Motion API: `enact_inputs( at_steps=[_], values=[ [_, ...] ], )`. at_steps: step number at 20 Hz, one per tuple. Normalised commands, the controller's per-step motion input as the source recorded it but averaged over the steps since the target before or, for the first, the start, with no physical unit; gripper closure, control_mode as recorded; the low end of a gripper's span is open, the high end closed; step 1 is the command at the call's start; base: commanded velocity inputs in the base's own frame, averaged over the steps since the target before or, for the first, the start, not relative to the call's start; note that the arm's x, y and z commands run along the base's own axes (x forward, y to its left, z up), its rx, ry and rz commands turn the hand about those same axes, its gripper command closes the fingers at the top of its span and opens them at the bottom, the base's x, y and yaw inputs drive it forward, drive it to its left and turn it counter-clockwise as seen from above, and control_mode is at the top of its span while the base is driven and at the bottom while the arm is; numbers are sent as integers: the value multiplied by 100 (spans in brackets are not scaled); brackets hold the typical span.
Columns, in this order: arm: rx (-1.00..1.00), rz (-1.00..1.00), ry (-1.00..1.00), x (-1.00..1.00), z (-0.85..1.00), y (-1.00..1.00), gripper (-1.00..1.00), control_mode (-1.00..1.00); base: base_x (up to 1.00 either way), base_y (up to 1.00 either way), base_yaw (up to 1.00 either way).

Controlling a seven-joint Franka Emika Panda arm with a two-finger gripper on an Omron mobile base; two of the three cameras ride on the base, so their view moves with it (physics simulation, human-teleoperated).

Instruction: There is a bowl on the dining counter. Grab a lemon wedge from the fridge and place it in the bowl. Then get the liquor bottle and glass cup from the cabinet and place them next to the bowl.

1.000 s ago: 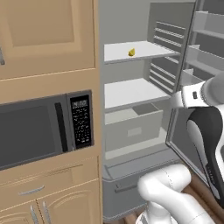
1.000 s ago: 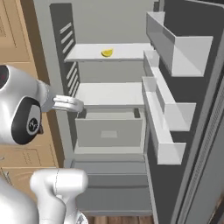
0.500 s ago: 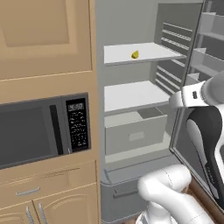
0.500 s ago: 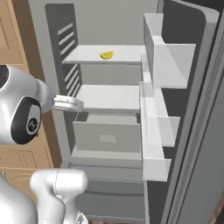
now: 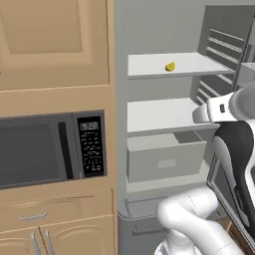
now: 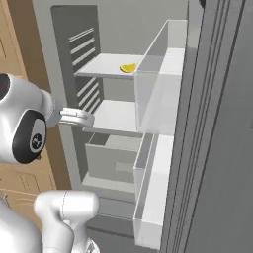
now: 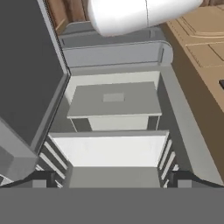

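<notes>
Fridge [image 5: 164,124] stands open, lemon wedge [image 5: 170,66] sitting alone on the top white shelf [image 5: 149,64]. Gripper [image 7: 113,178] hangs spread wide, holding nothing, pointed at the middle shelf.

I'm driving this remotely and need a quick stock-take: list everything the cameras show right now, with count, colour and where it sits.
fridge: one, grey steel, door open, right of the wood cabinets.
fridge shelves: two, white, upper and middle of the fridge.
lemon wedge: one, yellow, lying on the upper shelf.
drawer: one, grey, below the middle shelf.
door bins: pale, see-through, on the inside of the open door; count unclear.
microwave: one, dark, with keypad, built into the cabinets left of the fridge.
wood cabinets: light wood, above and below the microwave.
gripper: one, dark fingertips, open, pointing into the fridge at the middle shelf.
</notes>
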Motion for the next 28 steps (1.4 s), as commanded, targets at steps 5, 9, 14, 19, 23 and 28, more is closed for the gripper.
enact_inputs(
  at_steps=[5,9,14,19,23,28],
  values=[
    [0,0,0,0,0,0,-100,100,62,-11,5],
    [0,0,0,0,0,0,-100,100,70,-1,0],
    [0,-1,-3,5,2,-2,-100,-100,40,-4,-1],
    [-2,-4,-19,27,15,-2,-100,-100,0,0,0],
    [0,-2,-18,14,30,0,-100,-100,0,0,0],
    [0,-2,-14,0,38,0,-100,-100,0,0,0]
  ],
)
